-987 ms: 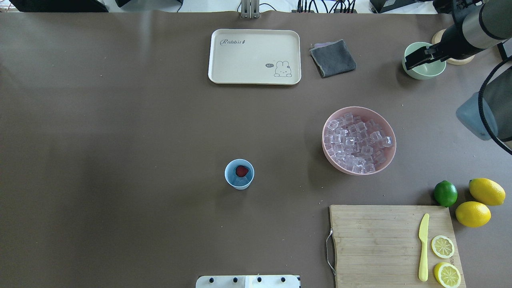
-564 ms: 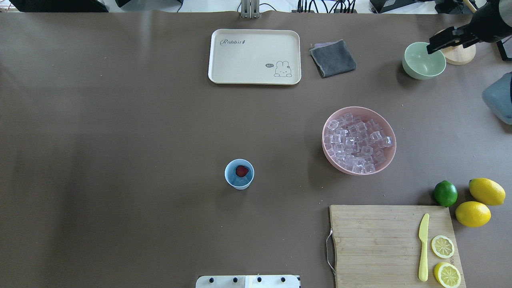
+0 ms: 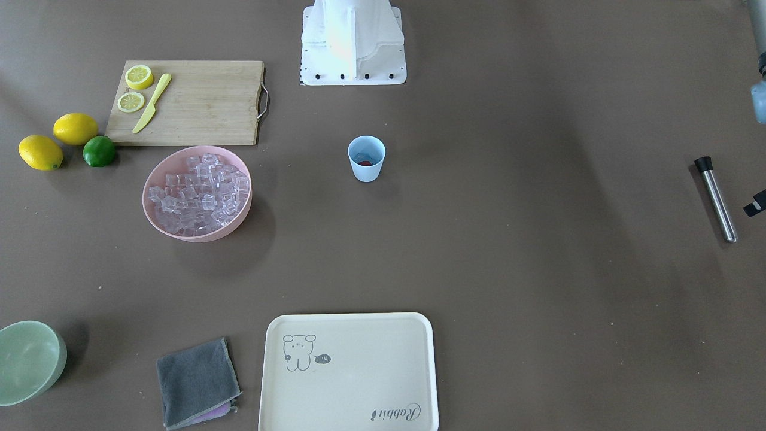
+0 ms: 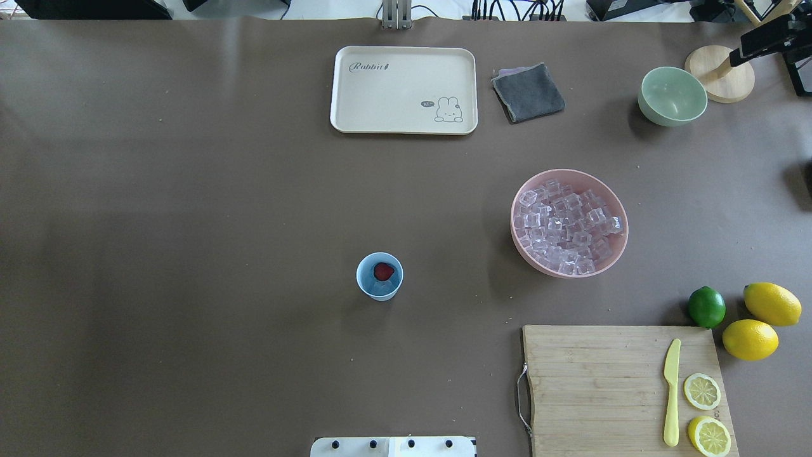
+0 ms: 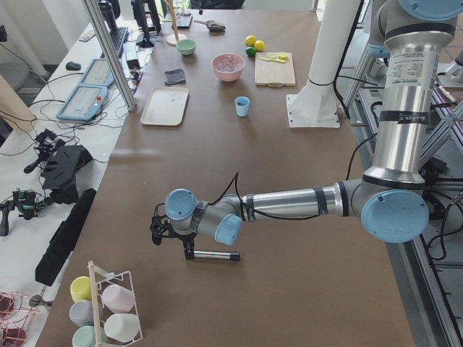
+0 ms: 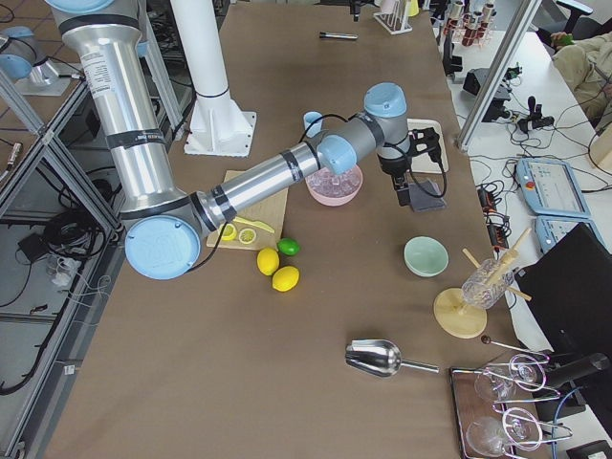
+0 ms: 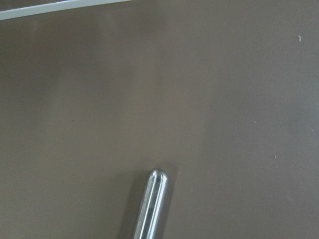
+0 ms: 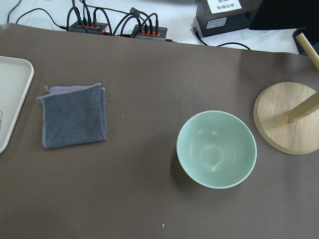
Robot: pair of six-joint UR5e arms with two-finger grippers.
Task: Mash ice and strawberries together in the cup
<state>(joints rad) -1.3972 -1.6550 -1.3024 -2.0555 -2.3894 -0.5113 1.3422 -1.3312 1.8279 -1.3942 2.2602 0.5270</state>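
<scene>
Overhead exterior view: one worktop [image 4: 190, 222], one cutting board [image 4: 602, 381], one tray [image 4: 393, 89], one pink bowl [image 4: 514, 236] heaped with ice [image 4: 568, 228], and one cup [image 4: 379, 293] mid-worktop holding one strawberry [image 4: 383, 271]. The front-facing, left, right and left wrist views show the one metal rod [image 3: 716, 200]. Whether the left claw [image 5: 159, 233] or right claw [image 4: 761, 41] is clenched, I cannot tell.

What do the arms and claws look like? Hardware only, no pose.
The left arm and right arm are silver tubes with light blue joint caps, black bands and a printed label. A black cable loops by each wrist. The left claw and right claw are black.
</scene>
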